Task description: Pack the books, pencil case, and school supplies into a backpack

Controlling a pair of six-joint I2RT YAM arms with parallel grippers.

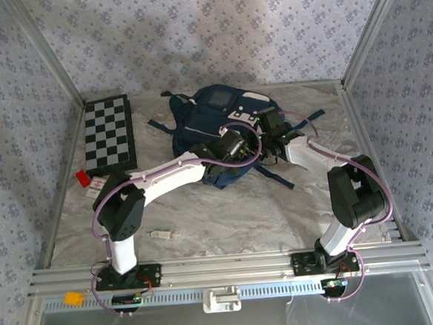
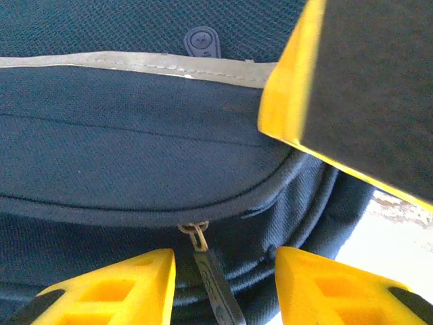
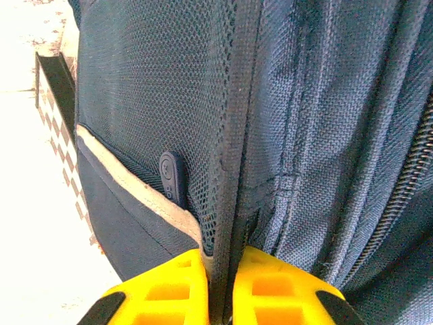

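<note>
Backpack (image 3: 304,135) seam pinched tight in right pincer (image 3: 218,263) as brace; left pincer (image 2: 223,261) part-open astride zipper pull (image 2: 215,291), holding nothing.

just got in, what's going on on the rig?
Both arms are working at the backpack. The right gripper is pinched shut on a seam along its side. The left gripper is open, a zipper pull between its fingers but not gripped. A pale stick lies out on the table, not yet packed.

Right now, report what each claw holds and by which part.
Right claw pinches the backpack by the vertical seam beside its mesh pocket. Left claw stands open around the zipper pull, holding nothing.
</note>
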